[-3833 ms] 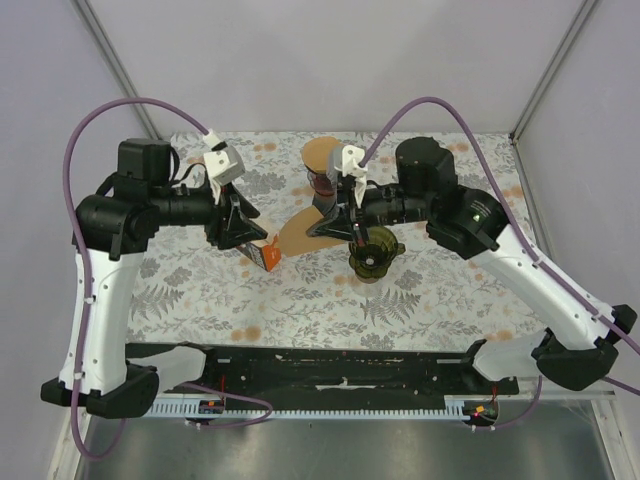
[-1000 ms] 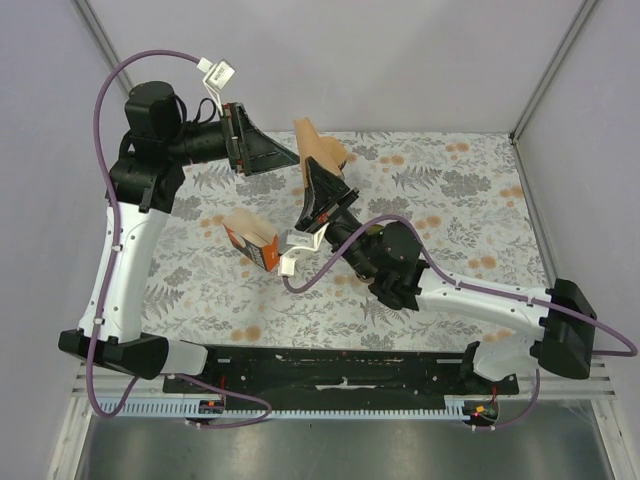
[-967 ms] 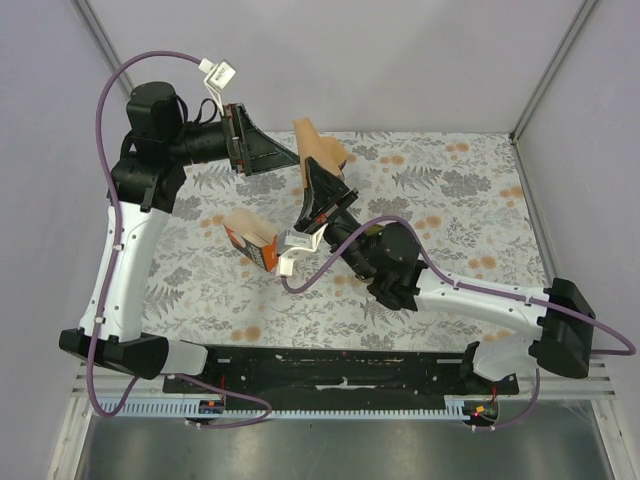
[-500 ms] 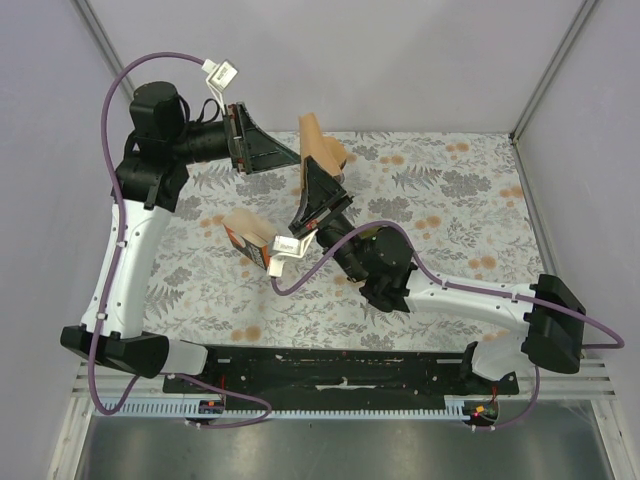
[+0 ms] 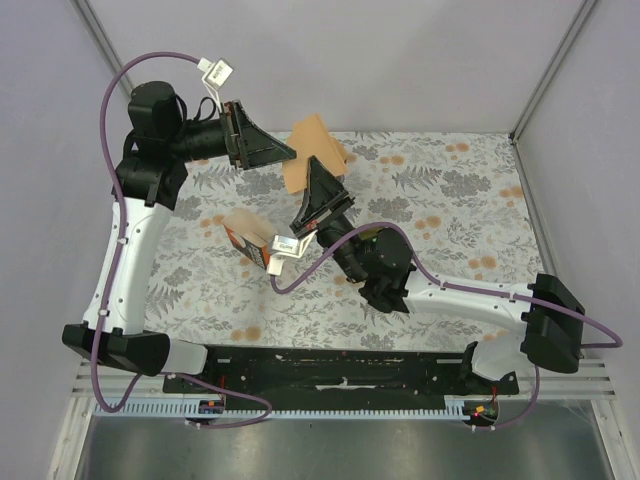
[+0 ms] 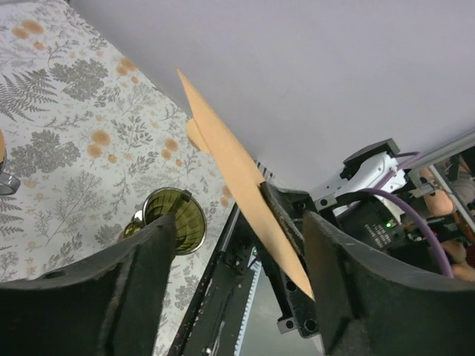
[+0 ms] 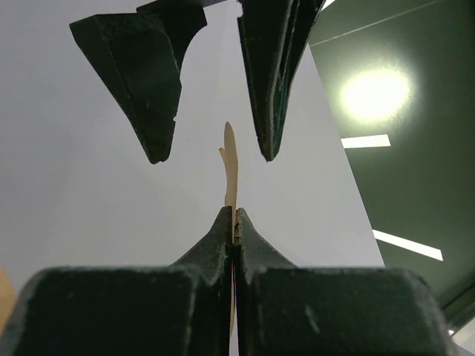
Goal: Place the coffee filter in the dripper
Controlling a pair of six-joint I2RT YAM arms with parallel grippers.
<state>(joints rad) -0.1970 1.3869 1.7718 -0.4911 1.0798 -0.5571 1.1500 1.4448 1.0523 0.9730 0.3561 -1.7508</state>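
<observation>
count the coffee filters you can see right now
At least 2: one coffee filter is pinched in the right gripper, held up between the open fingers of the left gripper, and more stick out of the open box. More may be hidden in the box or under the arms.

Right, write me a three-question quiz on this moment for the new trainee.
1. True or false: the right tool is shut on the coffee filter.
2. Pick one. The left tool is: A) shut on the filter; B) open, one finger on either side of the filter; C) shut and empty.
3. Short answer: is the filter in the dripper yet?

Key: 1 true; 2 B; 3 no, it is held up in the air.
</observation>
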